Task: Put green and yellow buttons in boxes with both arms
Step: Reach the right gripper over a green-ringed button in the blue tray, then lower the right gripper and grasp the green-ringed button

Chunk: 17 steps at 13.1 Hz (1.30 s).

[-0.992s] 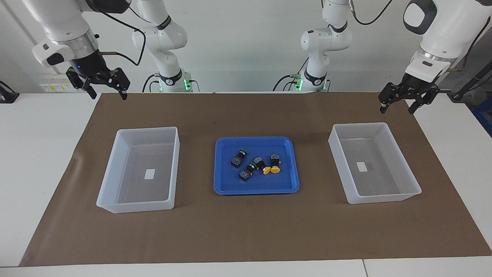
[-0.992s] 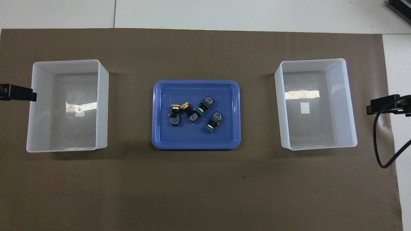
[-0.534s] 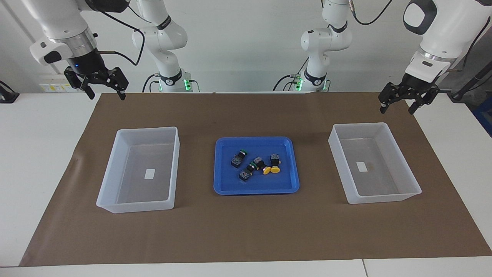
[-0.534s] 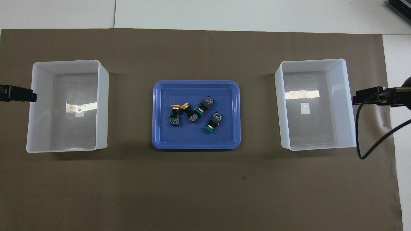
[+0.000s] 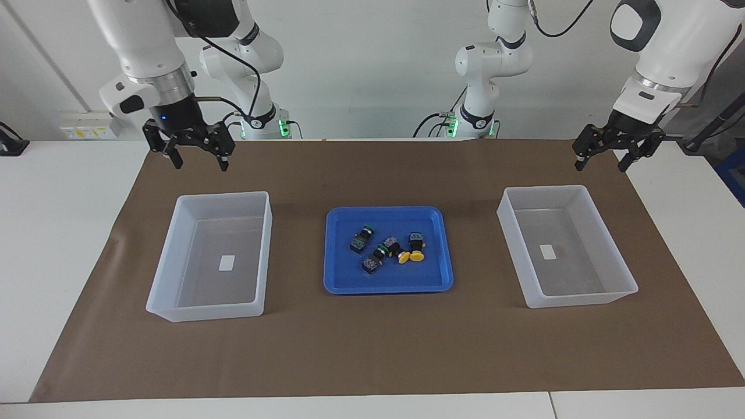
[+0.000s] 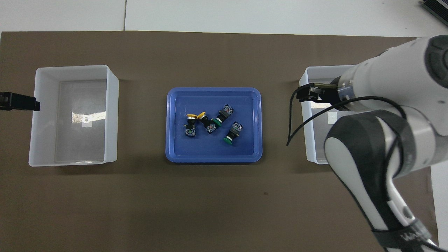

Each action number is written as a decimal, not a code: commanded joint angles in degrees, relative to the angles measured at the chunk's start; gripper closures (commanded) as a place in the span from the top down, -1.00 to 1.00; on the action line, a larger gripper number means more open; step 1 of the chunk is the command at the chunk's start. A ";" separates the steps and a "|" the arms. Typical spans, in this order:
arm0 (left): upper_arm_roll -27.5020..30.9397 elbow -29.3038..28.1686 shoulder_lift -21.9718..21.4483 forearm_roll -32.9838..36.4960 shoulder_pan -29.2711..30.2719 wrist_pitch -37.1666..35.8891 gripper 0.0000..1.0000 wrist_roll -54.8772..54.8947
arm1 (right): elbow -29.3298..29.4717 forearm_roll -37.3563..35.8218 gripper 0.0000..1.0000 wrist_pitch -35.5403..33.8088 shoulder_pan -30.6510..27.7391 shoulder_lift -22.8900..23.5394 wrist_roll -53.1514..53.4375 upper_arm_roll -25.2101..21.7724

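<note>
- The right gripper [image 5: 195, 161] is wide open and holds nothing; it hangs high over the tray-side edge of the box [image 5: 166, 262] at the right arm's end of the tray [image 5: 332, 256]
- The left gripper [image 5: 602, 160] is also wide open and empty; it waits high above the other box [image 5: 512, 233] at the left arm's end of the tray
- All four buttons [image 5: 387, 250] lie in the blue tray, close together near its middle; the two yellow caps [image 5: 412, 256] are toward the left arm's end, the two green ones [image 5: 368, 230] toward the right arm's end
- Both boxes hold only a small white label each
- In the overhead view the right arm covers much of its box; of the left gripper only a black tip [image 6: 21, 101] shows at the edge
</note>
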 commanded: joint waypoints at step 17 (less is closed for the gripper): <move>0.15 0.44 -0.35 -0.51 -0.10 -1.11 1.00 0.01 | -13.16 1.47 1.00 25.82 13.37 12.16 20.68 1.19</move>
